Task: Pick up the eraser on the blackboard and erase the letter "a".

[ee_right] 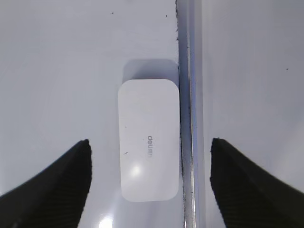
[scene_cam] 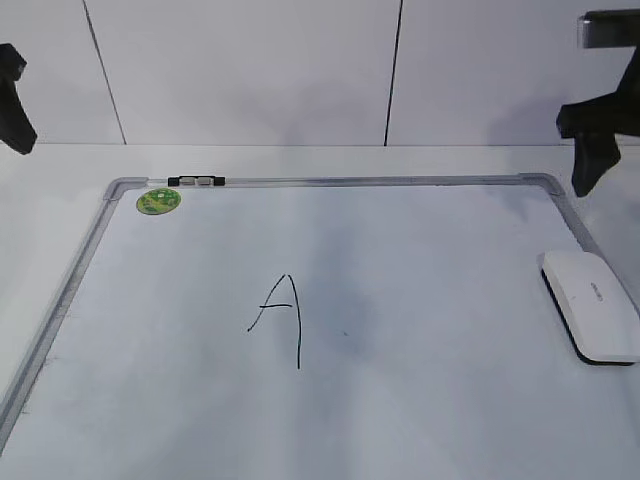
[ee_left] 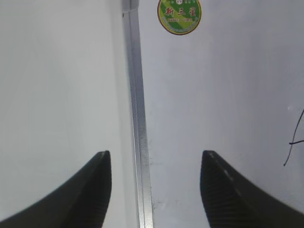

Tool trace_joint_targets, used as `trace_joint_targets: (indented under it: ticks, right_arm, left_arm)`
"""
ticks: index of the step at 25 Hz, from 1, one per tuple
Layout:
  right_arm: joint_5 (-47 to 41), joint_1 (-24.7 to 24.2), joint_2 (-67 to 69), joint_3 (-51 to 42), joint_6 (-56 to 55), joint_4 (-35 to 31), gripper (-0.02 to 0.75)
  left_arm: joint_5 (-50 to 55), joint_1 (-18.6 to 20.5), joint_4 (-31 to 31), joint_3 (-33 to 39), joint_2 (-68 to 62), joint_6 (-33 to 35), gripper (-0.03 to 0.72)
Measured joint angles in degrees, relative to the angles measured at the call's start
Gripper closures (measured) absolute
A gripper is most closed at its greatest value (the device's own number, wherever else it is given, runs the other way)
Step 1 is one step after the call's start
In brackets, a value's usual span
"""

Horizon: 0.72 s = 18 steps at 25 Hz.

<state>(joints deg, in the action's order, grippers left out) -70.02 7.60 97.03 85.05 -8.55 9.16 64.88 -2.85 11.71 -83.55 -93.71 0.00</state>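
Bare board surface fills the near edge of the exterior view. On the blackboard point(scene_cam: 330, 190) only a capital "A" point(scene_cam: 280, 318) shows; no lowercase letter "a" is visible, so it looks already wiped. Eraser point(scene_cam: 592, 304) lies at 3 o'clock, along the right frame. Left gripper point(scene_cam: 14, 98) hangs at 10 o'clock, right gripper point(scene_cam: 597, 125) at 2 o'clock, both off the board, jaw state unreadable here.

Left wrist view: left gripper point(ee_left: 156, 190) fingers spread, nothing between them, straddling the board's frame rail point(ee_left: 137, 118). Green sticker point(ee_left: 179, 15) at 12 o'clock; a stroke of ink at 3 o'clock, probably the capital's leg.

Right wrist view: right gripper point(ee_right: 150, 183) fingers spread wide and empty, eraser point(ee_right: 149, 140) below, flush against the frame point(ee_right: 187, 118). Grey lettering legible only here.

Handling, as judged: light, rigid plastic shell, smooth and likely slippery; take it across the short width, mid-length. Rail crowds one finger.
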Motion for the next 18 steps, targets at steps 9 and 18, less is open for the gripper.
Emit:
trace_joint_targets:
  ticks: [9, 18]
  right_arm:
    - [-0.60, 0.00, -10.80, 0.00, 0.00, -1.80, 0.146]
    - [-1.51, 0.00, -23.66, 0.00, 1.64, -7.32, 0.114]
  left_arm:
    - [1.91, 0.00, 0.22, 0.00, 9.26, 0.00, 0.241]
    - [4.41, -4.07, 0.19, 0.00, 19.87, 0.00, 0.240]
